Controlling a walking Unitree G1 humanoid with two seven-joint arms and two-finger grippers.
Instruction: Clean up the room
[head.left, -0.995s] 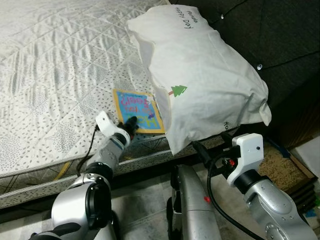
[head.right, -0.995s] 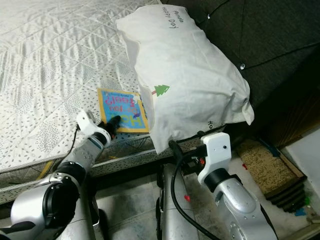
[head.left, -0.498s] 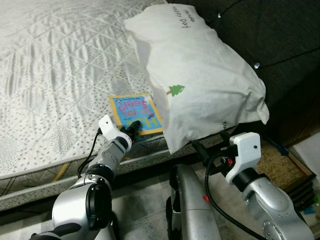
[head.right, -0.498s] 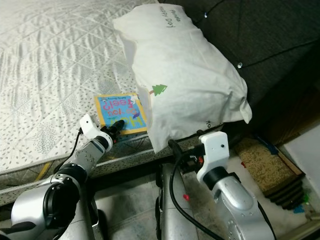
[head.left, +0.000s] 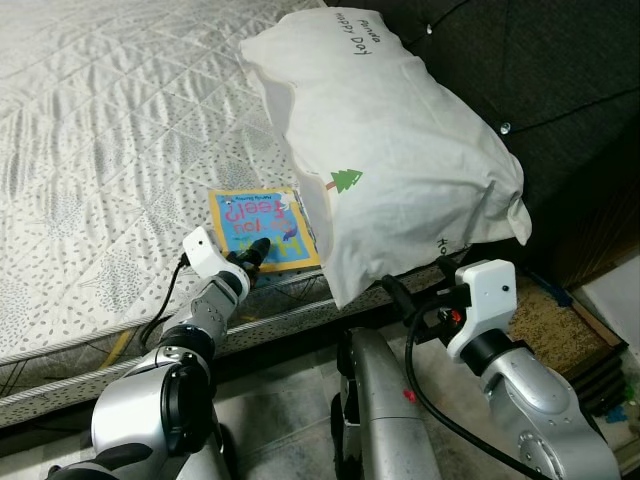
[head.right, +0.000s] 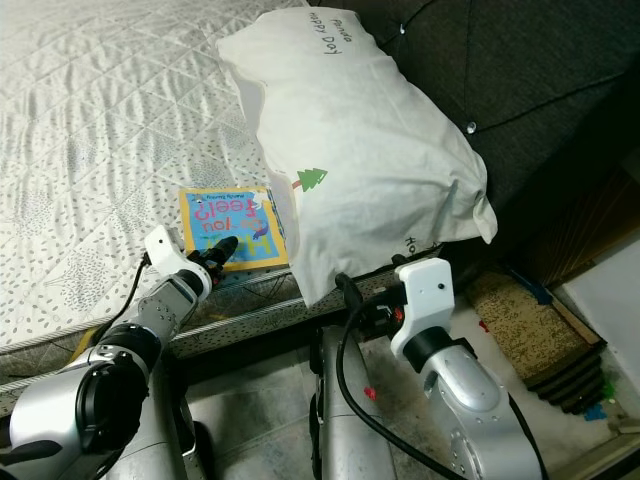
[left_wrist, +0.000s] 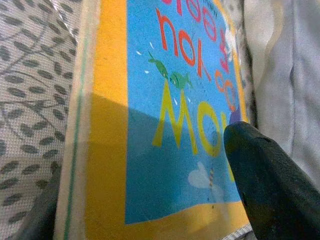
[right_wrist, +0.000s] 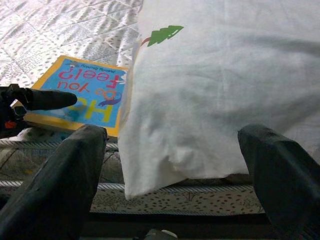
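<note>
Book (head.left: 262, 226) has slid toward bed edge; left hand (head.left: 255, 252) clamps its corner, right hand (right_wrist: 170, 170) open. Next: lift book clear of pillow (head.left: 400, 150).

Quilted pale mattress (head.left: 110, 130) against a dark tufted headboard (head.left: 560, 90) — grey, perhaps tiled, floor (head.left: 290, 400) below.

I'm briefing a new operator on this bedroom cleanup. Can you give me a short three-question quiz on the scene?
1. True or false: the book lies on the mattress, at its near edge.
2. What partly covers the book? A) pillow B) towel C) box
3. Which hand is at the book's near edge?

Key:
1. True.
2. A, the white pillow overlaps its side.
3. The left hand; the right hand is open in front of the pillow.
</note>
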